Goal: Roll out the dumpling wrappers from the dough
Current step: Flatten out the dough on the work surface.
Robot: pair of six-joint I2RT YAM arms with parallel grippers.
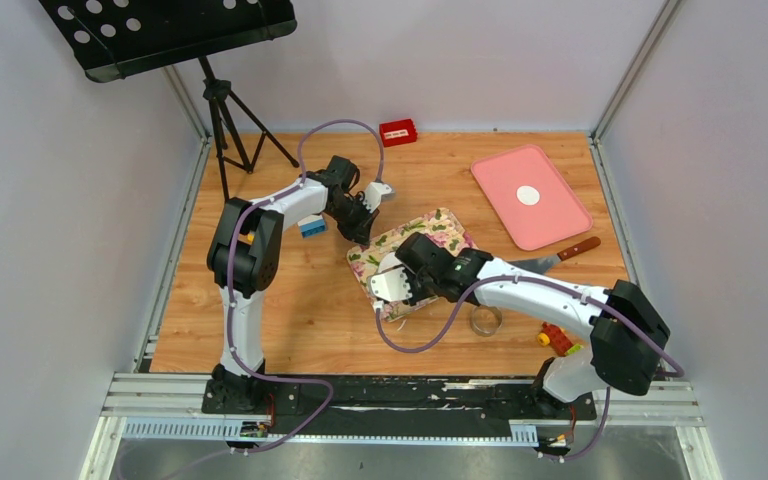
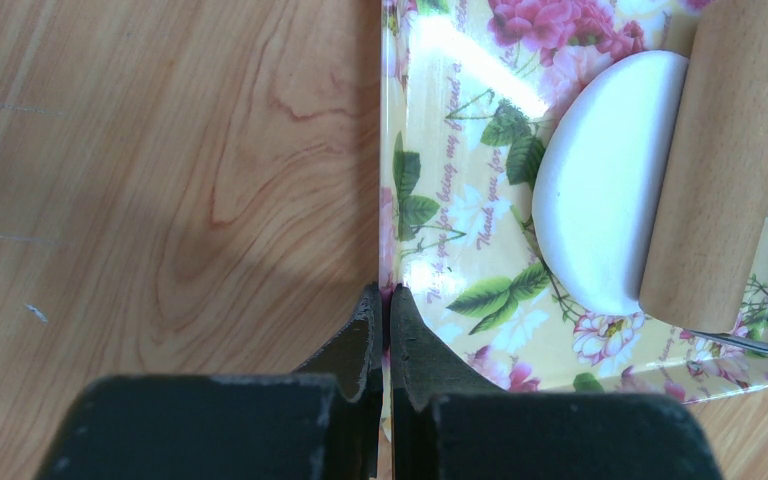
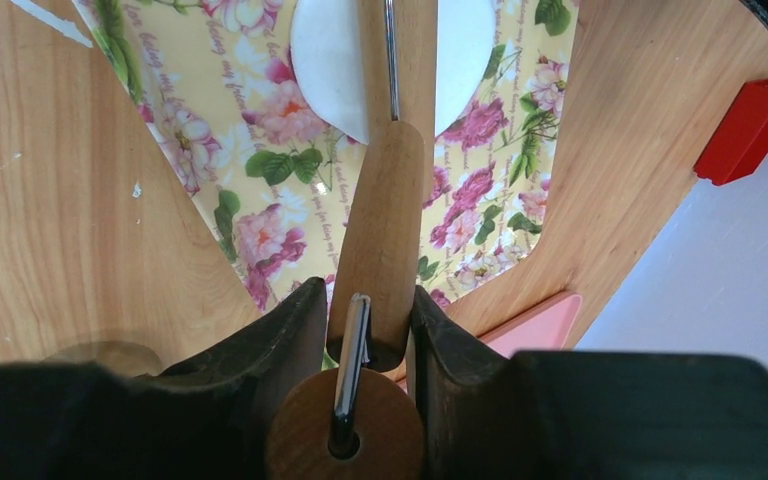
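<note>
If your right gripper (image 3: 368, 296), grasping the roller handle (image 3: 385, 210), presses hard, dough (image 3: 320, 60) at its 12 o'clock may tear; left gripper (image 2: 385, 292) pinches the tray (image 2: 450, 230)

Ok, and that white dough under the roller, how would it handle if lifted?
Probably floppy: the dough is pressed into a smooth slab on the floral tray. Likely soft and light, denting under the wooden roller rather than sliding. It may cling to the glossy tray.
</note>
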